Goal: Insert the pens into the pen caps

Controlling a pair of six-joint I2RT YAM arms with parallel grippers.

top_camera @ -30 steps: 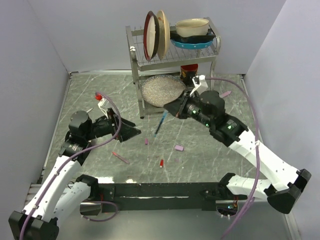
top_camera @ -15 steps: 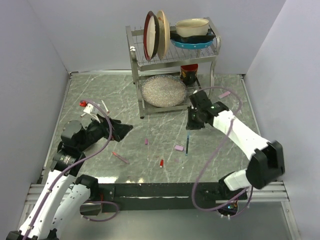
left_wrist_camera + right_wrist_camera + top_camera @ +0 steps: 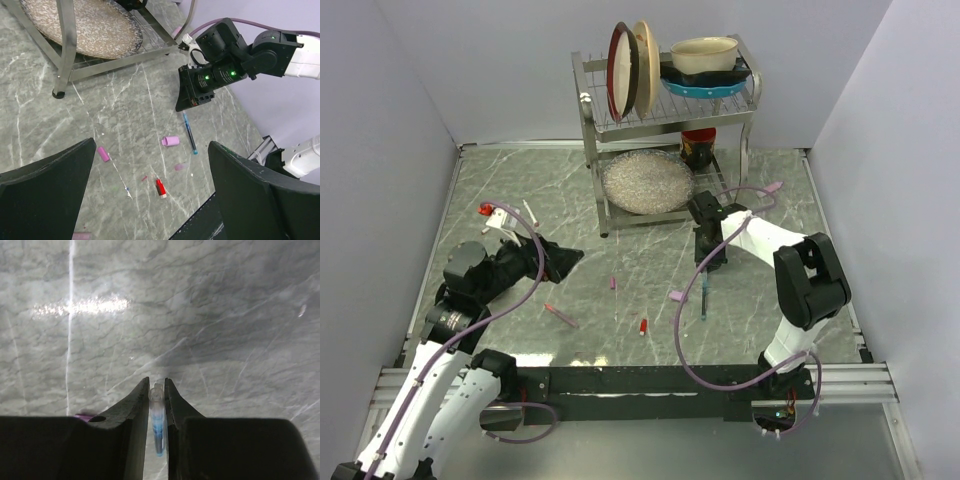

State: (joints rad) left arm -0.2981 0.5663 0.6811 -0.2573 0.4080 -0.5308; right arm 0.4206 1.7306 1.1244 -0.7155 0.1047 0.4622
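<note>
My right gripper (image 3: 708, 262) is shut on the upper end of the dark blue pen (image 3: 704, 296), which slants down to the table. The right wrist view shows the pen (image 3: 158, 426) pinched between the fingertips (image 3: 141, 396). The left wrist view shows this pen (image 3: 189, 132) below the right gripper (image 3: 191, 97). Next to it lie a pale pink cap (image 3: 677, 296) (image 3: 171, 141), a red cap (image 3: 643, 326) (image 3: 160, 187) and a magenta cap (image 3: 613, 283) (image 3: 103, 154). A reddish-pink pen (image 3: 561, 315) lies near left. My left gripper (image 3: 566, 258) (image 3: 150, 190) is open and empty above the table.
A metal dish rack (image 3: 665, 110) with plates and a bowl stands at the back, a speckled plate (image 3: 645, 181) on its lower shelf. A pale pink pen (image 3: 770, 187) lies at the back right. Grey walls close in both sides.
The right gripper carried the blue pen rightward and nearer, lowering its tip beside the pale pink cap. The left arm drew back to the left, then held still.
</note>
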